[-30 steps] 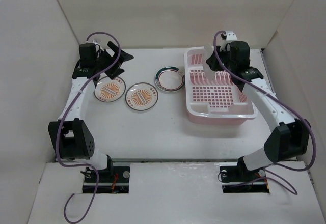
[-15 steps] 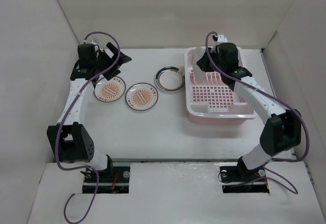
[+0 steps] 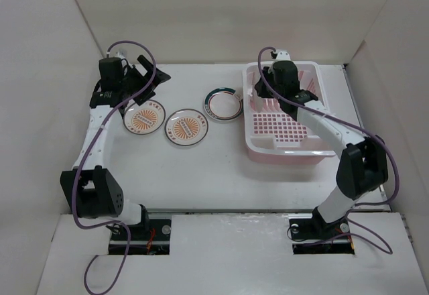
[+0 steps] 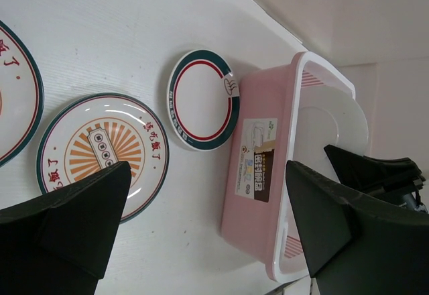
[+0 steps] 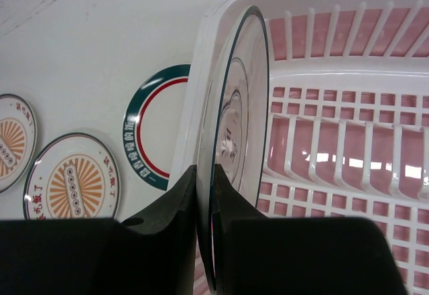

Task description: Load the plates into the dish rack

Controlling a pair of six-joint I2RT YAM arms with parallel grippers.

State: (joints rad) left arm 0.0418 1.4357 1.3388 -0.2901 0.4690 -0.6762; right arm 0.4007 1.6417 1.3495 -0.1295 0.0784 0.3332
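4 glossy round plates (image 3: 186, 127), gridded rack (image 3: 281, 153)

1. The table (image 3: 201, 167) is viewed from high at six o'clock, facing twelve o'clock.
2. From the left wrist, the dish rack (image 4: 242, 221) is seen at four o'clock.
3. From the right wrist it is seen closest; the green-rimmed plate (image 5: 155, 131) is shared by all views.

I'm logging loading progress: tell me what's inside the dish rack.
One white plate with thin dark rings, upright on edge by the left wall of the dish rack, clamped in the right arm's jaws. Visible grid floor is bare. The arm hides the plate's lower edge.
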